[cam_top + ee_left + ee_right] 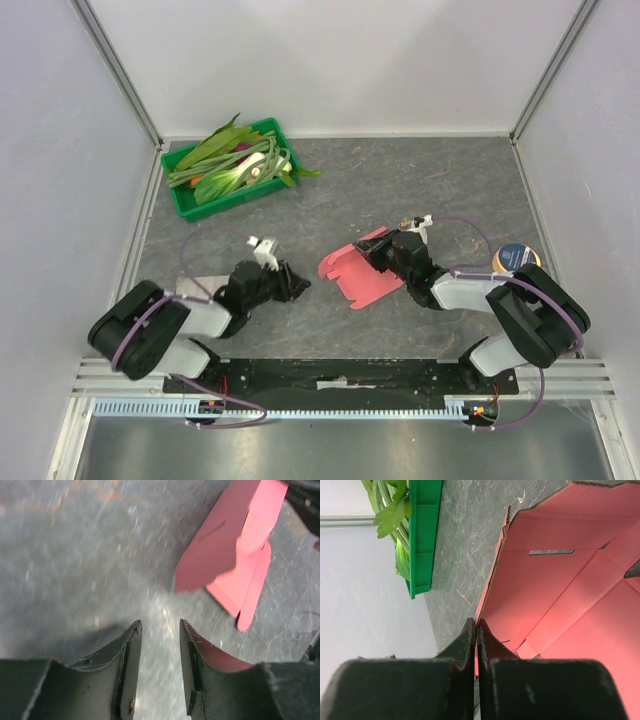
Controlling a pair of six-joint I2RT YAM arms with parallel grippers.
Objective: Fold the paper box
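Right of centre in the top view, an edge of the pink-red die-cut cardboard box (357, 274) is pinched by the right gripper (476, 626). The left gripper (160, 627), left of it, is held parted and empty.

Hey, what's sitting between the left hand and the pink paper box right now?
Nothing: only bare grey table separates the left hand from the paper box, clearest in the left wrist view.

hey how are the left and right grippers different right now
The left gripper is open with nothing between its fingers; the right gripper is shut on an edge of the paper box. The left gripper sits apart from the box, over the table; the right gripper touches it. Both have dark fingers and face the box.
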